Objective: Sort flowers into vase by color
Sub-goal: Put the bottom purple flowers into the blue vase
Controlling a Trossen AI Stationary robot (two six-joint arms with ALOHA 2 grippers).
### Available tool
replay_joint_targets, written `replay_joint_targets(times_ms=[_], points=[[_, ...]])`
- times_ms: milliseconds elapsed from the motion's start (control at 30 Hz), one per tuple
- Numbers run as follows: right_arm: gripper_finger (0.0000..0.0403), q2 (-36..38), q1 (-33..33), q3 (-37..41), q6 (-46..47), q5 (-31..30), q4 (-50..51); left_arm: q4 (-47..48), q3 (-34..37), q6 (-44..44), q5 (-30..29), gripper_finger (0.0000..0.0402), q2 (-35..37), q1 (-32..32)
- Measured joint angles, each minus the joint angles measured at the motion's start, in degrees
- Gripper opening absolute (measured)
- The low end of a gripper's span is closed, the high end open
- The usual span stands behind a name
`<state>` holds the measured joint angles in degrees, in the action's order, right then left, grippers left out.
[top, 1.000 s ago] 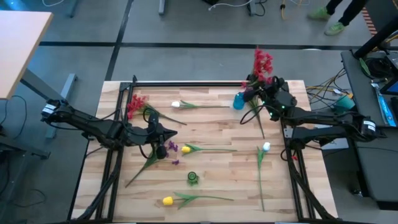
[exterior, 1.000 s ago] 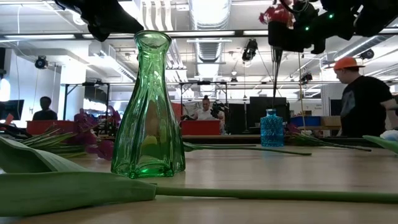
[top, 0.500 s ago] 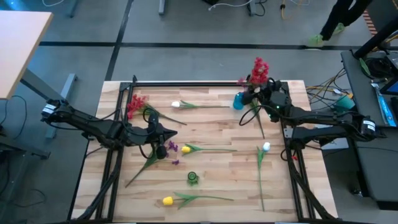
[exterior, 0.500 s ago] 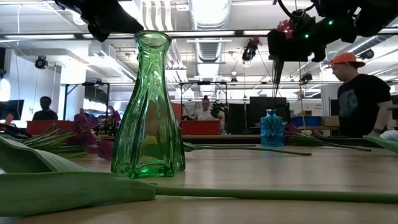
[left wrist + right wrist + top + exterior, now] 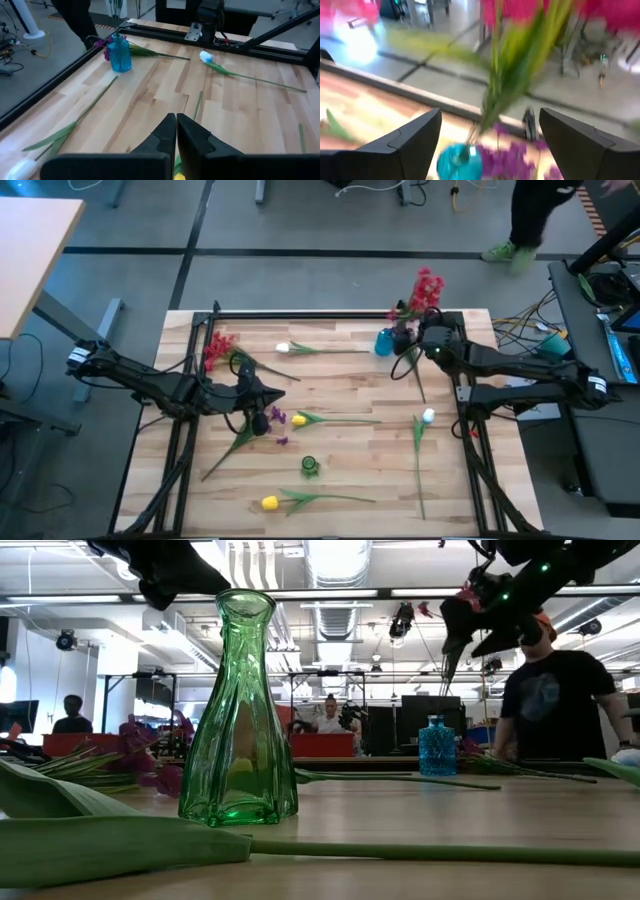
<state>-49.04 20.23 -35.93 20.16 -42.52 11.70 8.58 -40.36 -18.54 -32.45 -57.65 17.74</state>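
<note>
High view: right claw (image 5: 418,340) stood spread wide, released, just beside the blue vase (image 5: 384,343), red flower (image 5: 427,285) upright with its stem at the vase. Left claw (image 5: 272,393) was clenched and empty, mid-tabletop (image 5: 350,380). Risk: the claw could snag the stem when backing off and tip the light vase or pull the flower out.

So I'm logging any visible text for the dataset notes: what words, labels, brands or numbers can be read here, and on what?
None can be read.
Person's dark shirt: a pale round print, too blurred to read.
Blue vase, green vase, table: no lettering shows.
Arms and grippers: no readable label.
</note>
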Motion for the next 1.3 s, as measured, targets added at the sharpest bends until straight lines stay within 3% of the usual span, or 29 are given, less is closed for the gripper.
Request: replay_joint_targets(times_ms=[267, 800, 967, 1100, 1300], points=[[0.0324, 0.16, -0.11, -3.65, 14.54, 9.80, 18.94, 0.00, 0.00, -7.78, 0.00, 0.0000, 0.00, 0.00], [0.0312, 0.14, -0.55, -3.79, 19.79, 32.45, 26.22, 0.11, 0.00, -12.83, -0.69, 0.0000, -0.02, 0.00], [0.0313, 0.14, -2.37, -3.79, 19.91, 39.05, 27.99, 1.04, 0.00, -18.65, -1.60, 0.0000, -0.02, 0.00], [0.0313, -0.33, -5.62, -3.82, 20.90, 44.00, 30.66, 7.51, -0.02, -27.40, -0.80, 0.0000, 1.01, 0.00], [0.0313, -2.85, -11.47, -3.82, 28.79, 49.99, 35.43, 25.63, -0.07, -41.13, 8.25, 0.0000, 2.08, 0.11]])
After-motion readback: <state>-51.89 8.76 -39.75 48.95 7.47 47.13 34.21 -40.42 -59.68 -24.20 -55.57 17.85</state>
